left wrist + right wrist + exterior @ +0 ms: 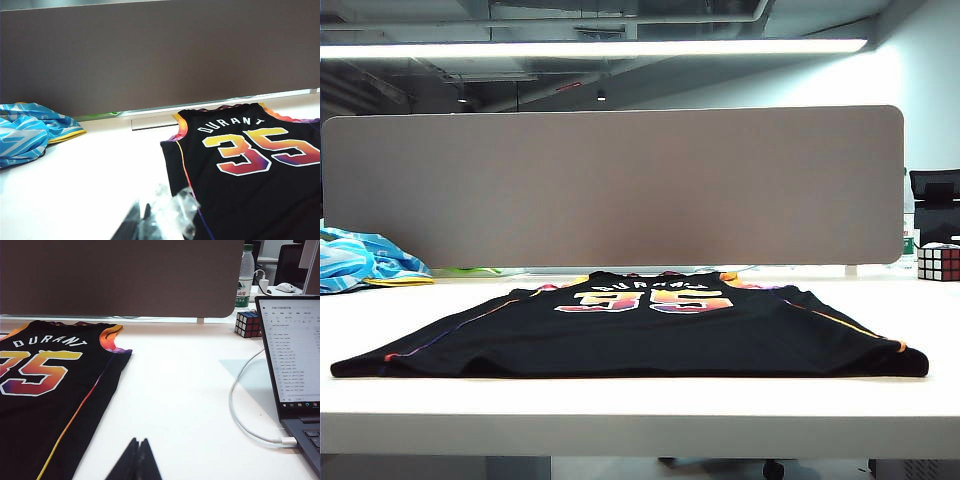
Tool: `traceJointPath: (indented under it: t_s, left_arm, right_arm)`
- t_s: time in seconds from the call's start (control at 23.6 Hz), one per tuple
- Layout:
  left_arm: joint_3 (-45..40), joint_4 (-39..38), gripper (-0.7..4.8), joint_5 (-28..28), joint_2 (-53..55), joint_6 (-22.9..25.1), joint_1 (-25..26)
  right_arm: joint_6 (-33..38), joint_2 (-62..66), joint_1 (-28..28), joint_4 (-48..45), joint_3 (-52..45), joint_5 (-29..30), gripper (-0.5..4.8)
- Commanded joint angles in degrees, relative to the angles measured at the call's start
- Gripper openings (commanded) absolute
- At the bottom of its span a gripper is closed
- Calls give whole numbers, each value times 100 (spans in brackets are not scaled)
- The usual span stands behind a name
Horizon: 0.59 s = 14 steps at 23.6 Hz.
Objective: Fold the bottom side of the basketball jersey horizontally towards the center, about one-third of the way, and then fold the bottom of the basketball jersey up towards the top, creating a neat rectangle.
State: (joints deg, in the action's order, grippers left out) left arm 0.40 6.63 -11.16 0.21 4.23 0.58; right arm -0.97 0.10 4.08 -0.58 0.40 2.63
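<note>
One black jersey [640,335] lies flat mid-table, back reads "DURANT 35" in orange-purple gradient. Left gripper [142,222] & right gripper [138,460] both closed, empty, well above white table [175,405].

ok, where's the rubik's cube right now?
The Rubik's cube sits at the far right of the table in the exterior view, behind the laptop and beside the water bottle.
</note>
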Motion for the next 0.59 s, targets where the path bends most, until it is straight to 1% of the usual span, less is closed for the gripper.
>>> traceJointPath:
  t_s: [0.04,0.3,0.34,0.38,0.42,0.47,0.51,0.55,0.59]
  left_arm:
    - [2,68,-6,-24,7,-17,-4]
    - [2,68,-6,-28,7,-22,-4]
    - [2,70,-6,-59,7,-177,-4]
    - [2,90,-6,-50,7,-496,-4]
    - [2,125,-6,-37,9,-1014,-4]
    - [9,111,-6,109,17,-1991,-4]
    - [17,61,-6,133,31,-2463,-4]
    - [20,13,-6,131,66,-2938,0]
    - [24,-44,-6,129,66,-3128,0]
  right_arm:
    - [-11,-11,-4,-92,-35,4,-5]
    - [-11,-11,-4,-92,-35,4,-5]
    - [20,-11,-4,-94,-35,9,-5]
    - [236,-11,-11,-103,-35,48,-5]
    - [490,-11,-11,-142,-35,140,-5]
    - [1239,-11,-17,-225,-13,269,-5]
    - [1512,-7,-39,-256,-7,295,-5]
    - [1871,11,-85,-229,17,455,-5]
    - [1926,26,-118,-127,55,531,-5]
